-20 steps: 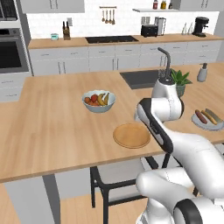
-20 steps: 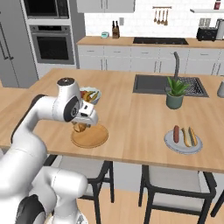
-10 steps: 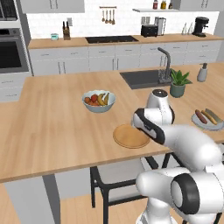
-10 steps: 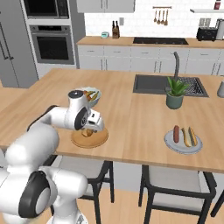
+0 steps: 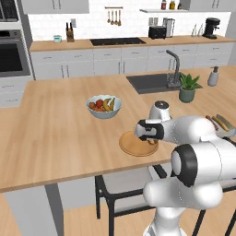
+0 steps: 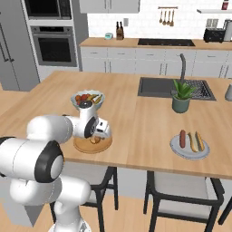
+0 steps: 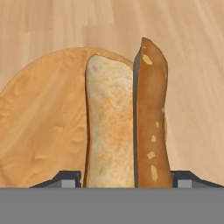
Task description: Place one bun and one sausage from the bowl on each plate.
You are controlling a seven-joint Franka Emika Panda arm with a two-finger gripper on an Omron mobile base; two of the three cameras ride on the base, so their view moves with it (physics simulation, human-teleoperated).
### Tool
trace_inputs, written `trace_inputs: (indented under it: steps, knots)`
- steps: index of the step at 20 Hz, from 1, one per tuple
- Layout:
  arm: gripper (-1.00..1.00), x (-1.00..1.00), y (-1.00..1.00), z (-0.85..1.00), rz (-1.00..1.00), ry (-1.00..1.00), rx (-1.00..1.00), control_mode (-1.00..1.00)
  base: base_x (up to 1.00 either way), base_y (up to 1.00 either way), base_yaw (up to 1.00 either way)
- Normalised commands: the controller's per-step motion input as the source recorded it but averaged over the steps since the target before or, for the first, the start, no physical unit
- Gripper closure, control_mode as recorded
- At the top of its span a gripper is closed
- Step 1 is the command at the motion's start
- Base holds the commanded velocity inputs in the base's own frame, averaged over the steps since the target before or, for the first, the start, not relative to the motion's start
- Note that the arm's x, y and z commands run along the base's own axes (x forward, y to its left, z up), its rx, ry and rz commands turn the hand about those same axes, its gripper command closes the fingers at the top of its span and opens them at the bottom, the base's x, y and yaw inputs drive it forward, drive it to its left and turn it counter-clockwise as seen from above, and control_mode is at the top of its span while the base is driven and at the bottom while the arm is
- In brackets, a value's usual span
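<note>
We've got the gripper low over the round wooden plate near the counter's front edge, its finger tips barely poking into the hand view and set apart on either side of a split bun, pale crumb on one half, brown crust on the other; whether they actually pinch it we can't tell. From the base views the arm hides most of the bun, while the pale grey plate sits well off to the side with a sausage and bun on it, its far edge cut off in the left view.
</note>
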Motion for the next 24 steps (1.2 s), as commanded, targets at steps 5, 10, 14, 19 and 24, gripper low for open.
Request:
trace_inputs:
  steps: [5, 10, 14, 19, 24]
  knots:
    - [1.0, 0.27, 0.0, -0.32, 0.0, 0.0, 0.0, -1.0, 0.0, 0.0, 0.0]
    - [-1.0, 0.03, 0.0, -0.01, 0.0, 0.0, 0.0, -1.0, 0.0, 0.0, 0.0]
    - [-1.0, -0.02, 0.0, 0.05, 0.0, -0.01, 0.0, -1.0, 0.0, 0.0, 0.0]
    - [-1.0, -0.29, -0.01, 0.51, 0.0, -0.03, 0.0, -1.0, 0.0, 0.0, 0.0]
    - [-1.0, -0.77, -0.02, 0.84, 0.0, -0.01, 0.0, -1.0, 0.0, 0.0, 0.0]
